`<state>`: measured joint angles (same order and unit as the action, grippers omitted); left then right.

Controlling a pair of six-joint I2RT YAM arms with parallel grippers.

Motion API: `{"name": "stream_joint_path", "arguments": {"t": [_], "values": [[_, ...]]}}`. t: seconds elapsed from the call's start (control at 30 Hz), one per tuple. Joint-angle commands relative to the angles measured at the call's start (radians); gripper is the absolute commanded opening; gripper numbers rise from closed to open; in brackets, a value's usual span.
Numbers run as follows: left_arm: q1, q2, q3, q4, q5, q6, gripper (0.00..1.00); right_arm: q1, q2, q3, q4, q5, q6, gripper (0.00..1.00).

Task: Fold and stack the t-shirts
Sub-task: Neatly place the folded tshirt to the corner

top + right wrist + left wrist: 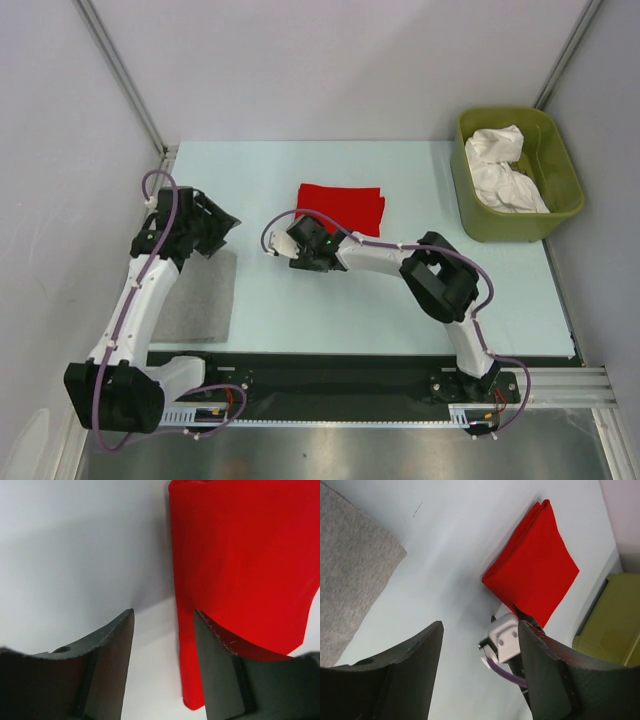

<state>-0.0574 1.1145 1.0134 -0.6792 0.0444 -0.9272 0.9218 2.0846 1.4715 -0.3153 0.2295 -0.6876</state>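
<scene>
The red shirt (342, 207) lies folded mid-table, soft, light and likely to slump open, so probably best pinched through all layers at the edge by the right gripper (162, 625), whose jaws, like those of the left gripper (480, 630), stand spread and empty; white shirts (505, 170) lie in the tub (520, 228).

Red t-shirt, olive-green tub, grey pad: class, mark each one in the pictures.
red t-shirt (341, 208), top external view, middle of the folded cloth
olive-green tub (518, 227), top external view, its near wall
grey pad (200, 300), top external view, bare middle part
</scene>
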Motion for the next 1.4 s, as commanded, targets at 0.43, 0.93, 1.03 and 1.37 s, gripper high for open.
{"name": "stream_joint_path", "arguments": {"t": [0.43,0.93,1.03,1.37], "values": [[0.027,0.079,0.054,-0.12,-0.038,-0.096,0.69,-0.043,0.154,0.154,0.058,0.117,-0.078,0.26],[0.054,0.405,0.007,0.378,0.388,0.006,0.89,-0.089,-0.138,-0.048,0.005,-0.079,-0.063,0.0],[0.016,0.509,0.045,0.45,0.409,-0.03,0.93,-0.103,-0.202,-0.091,-0.001,-0.136,-0.056,0.0],[-0.173,0.738,0.128,0.633,0.373,-0.219,1.0,-0.161,-0.276,-0.117,-0.018,-0.255,0.023,0.0]]}}
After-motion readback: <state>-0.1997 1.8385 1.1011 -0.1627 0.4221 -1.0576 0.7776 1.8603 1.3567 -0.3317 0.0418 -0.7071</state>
